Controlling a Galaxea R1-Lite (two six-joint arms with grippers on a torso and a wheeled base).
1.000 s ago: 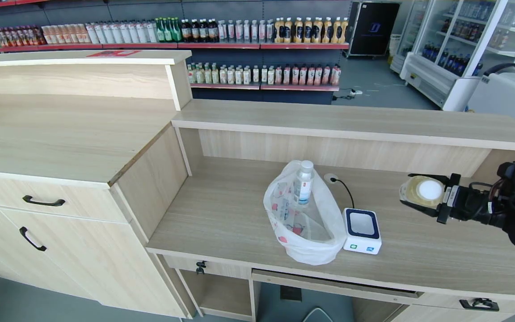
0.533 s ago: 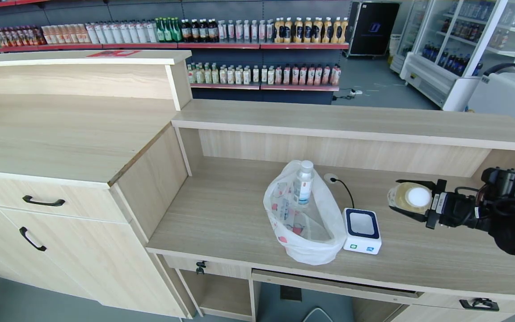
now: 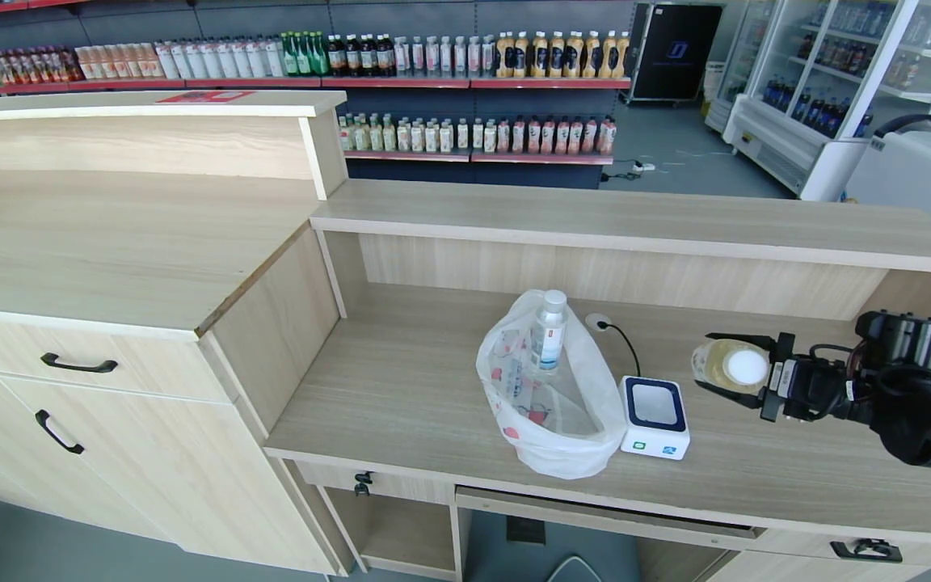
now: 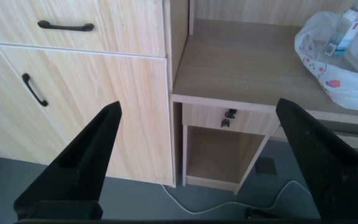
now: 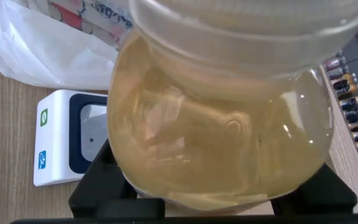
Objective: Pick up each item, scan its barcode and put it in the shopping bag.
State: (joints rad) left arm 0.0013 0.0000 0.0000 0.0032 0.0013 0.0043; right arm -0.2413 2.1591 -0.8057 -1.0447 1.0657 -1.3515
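Across counter [image 3: 433, 388]: low wooden work surface in front of a raised ledge, task things grouped centre-right, presumably for right-arm reach.

Near middle, bag [image 3: 587, 380], white, mouth up and slumped open, likely for dropping items straight in.

Right of scanner and above counter, right gripper [image 3: 706, 361] clamped on amber bottle [image 3: 736, 365], white cap end toward head camera. Judged on its way to a scan, not yet over window.

Raised off counter's front-left, left gripper [image 4: 199, 104], facing drawers, fingers spread wide, holding nothing; probably idle for this step.

Against bag's right side, scanner [image 3: 654, 416], window facing up, presumably for reading a barcode passed over it. Closeness to bag likely meant to keep scan-to-bag move short.

Inside bag, clear bottle [image 3: 549, 331], upright against far wall, judged already bagged.

Behind scanner, thin black cable [image 3: 623, 343] running to a hole in counter.

Hard to make out:
- Barcode on amber bottle hidden, so no telling whether turned right for window.
- Exact tilt of amber bottle unclear, likewise its height over counter.
- From right wrist camera, amber bottle up close, covering grip contact and part of scanner.
- Bag bottom lost in folds; other contents, if any, unclear.
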